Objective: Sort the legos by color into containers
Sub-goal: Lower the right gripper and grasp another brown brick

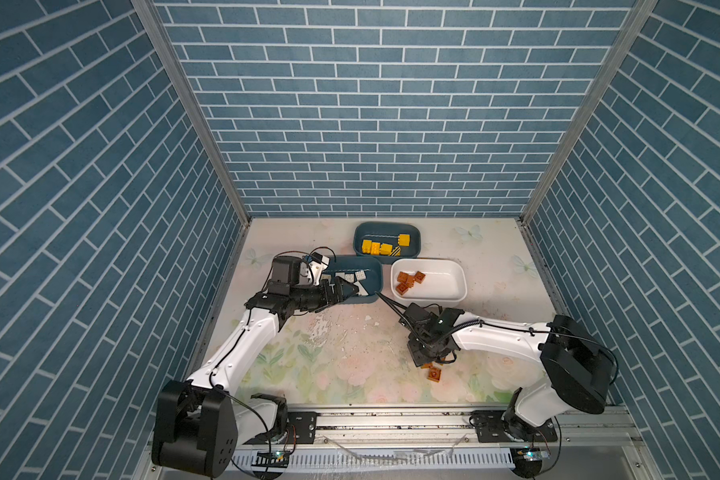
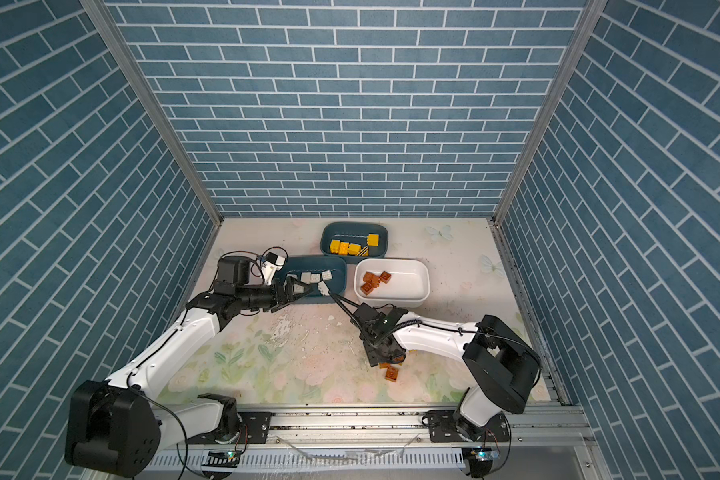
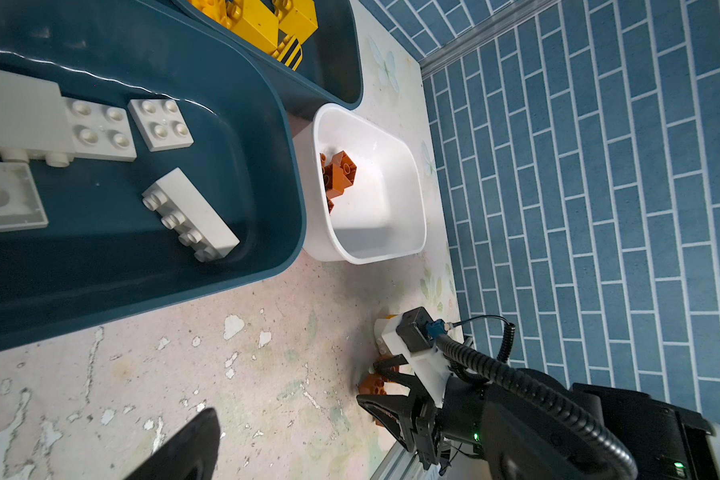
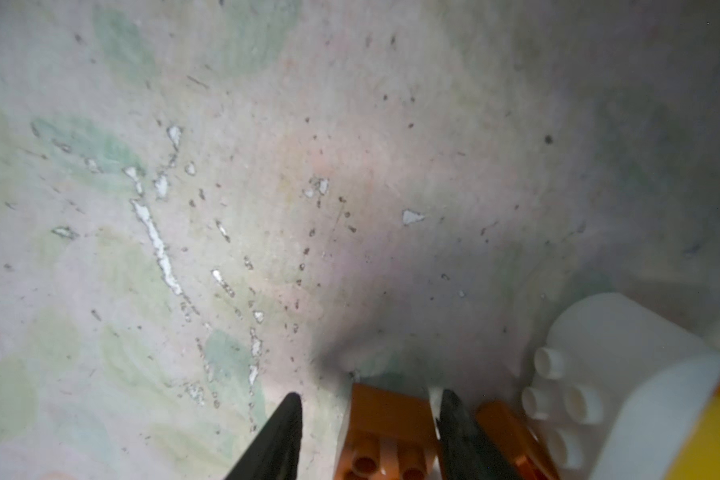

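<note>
My right gripper (image 1: 427, 360) (image 4: 368, 399) is down on the table, open, its fingers astride a brown lego (image 4: 387, 424); one finger touches the lego and a gap shows at the other. Another brown lego (image 1: 434, 374) (image 2: 390, 374), a white one (image 4: 599, 374) and a bit of yellow lie beside it. My left gripper (image 1: 353, 291) (image 2: 307, 289) hangs open and empty over the near teal container (image 1: 375, 270) (image 3: 267, 166), which holds white legos (image 3: 190, 212). The far teal container (image 1: 387, 227) holds yellow legos (image 1: 381, 247). The white container (image 1: 445, 286) (image 3: 383, 216) holds brown legos (image 1: 408, 282).
The three containers stand close together at the back middle of the floral table mat (image 1: 350, 365). Blue brick-pattern walls close in the back and both sides. A metal rail (image 1: 391, 419) with both arm bases runs along the front edge.
</note>
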Controlling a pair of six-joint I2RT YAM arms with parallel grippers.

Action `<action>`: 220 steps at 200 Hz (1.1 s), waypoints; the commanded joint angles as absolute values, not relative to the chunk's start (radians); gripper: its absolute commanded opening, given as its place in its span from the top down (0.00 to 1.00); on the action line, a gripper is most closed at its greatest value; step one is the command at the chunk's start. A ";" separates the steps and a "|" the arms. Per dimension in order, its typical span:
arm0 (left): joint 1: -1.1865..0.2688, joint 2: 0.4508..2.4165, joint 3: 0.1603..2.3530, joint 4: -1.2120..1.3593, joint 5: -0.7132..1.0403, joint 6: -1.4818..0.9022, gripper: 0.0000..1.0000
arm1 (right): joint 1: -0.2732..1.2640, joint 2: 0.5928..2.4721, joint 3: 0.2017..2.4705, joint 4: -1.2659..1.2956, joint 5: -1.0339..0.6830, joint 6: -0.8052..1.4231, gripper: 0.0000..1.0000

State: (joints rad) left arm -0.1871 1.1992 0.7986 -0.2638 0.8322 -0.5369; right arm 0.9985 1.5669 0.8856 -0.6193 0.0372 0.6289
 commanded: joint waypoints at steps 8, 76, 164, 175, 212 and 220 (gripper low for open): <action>-0.180 1.183 0.772 -0.275 0.839 -0.515 0.00 | 1.002 1.548 0.876 -0.654 0.033 0.677 0.48; -0.181 1.187 0.751 -0.261 0.847 -0.517 0.00 | 1.030 1.537 0.857 -0.718 0.042 0.694 0.50; -0.181 1.169 0.745 -0.265 0.844 -0.518 0.00 | 1.042 1.548 0.849 -0.712 0.037 0.695 0.70; -0.180 1.170 0.747 -0.270 0.846 -0.518 0.01 | 1.039 1.531 0.861 -0.728 0.047 0.691 0.74; -0.181 1.165 0.770 -0.296 0.852 -0.508 0.00 | 0.991 1.434 0.935 -0.792 0.085 0.665 0.78; -0.181 1.166 0.776 -0.295 0.855 -0.512 0.00 | 0.962 1.408 0.951 -0.793 0.085 0.656 0.78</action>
State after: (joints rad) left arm -0.1871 1.1824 0.7540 -0.2775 0.8360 -0.5274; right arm 1.0168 1.4967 0.8852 -0.7364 0.0460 0.6567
